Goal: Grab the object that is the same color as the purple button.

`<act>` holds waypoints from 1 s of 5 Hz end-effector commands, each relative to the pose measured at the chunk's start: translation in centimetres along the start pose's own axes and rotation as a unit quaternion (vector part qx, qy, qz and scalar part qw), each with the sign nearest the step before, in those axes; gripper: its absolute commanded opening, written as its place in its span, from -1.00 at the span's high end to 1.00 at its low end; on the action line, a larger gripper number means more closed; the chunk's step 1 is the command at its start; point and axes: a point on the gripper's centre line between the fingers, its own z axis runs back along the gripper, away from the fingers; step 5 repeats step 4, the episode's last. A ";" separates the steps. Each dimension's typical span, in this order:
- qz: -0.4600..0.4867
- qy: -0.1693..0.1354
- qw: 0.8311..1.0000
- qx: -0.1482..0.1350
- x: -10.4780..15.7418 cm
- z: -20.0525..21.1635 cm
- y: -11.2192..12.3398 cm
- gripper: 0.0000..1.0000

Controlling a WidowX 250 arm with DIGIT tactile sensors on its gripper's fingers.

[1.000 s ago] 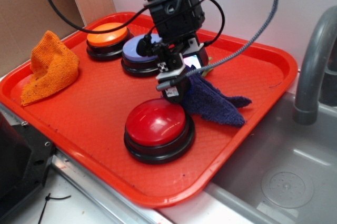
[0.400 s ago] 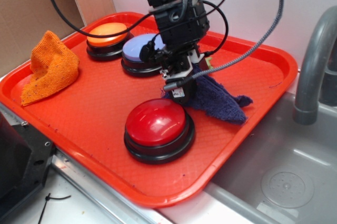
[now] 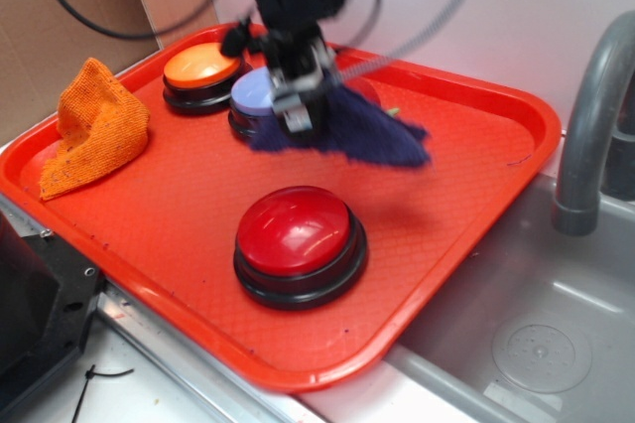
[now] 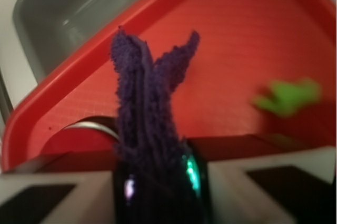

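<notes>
Rag hangs pinched in my closed pincer, clear of the tray beside the purple button. Grab looks done; I'd just hold firm.

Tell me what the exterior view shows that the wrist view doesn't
Only the exterior view shows the orange cloth, the orange button, the purple button and the faucet. Only the wrist view shows the gripper clamped on the cloth up close. Both show the purple rag held off the red tray, and the sink.
</notes>
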 end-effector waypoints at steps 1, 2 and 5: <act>0.227 0.023 0.966 0.123 -2.6 7.7 -1.4 1.00; 0.343 0.000 0.928 0.144 -5.0 9.6 -2.1 1.00; 0.403 -0.007 0.901 0.161 -6.4 10.0 -2.1 1.00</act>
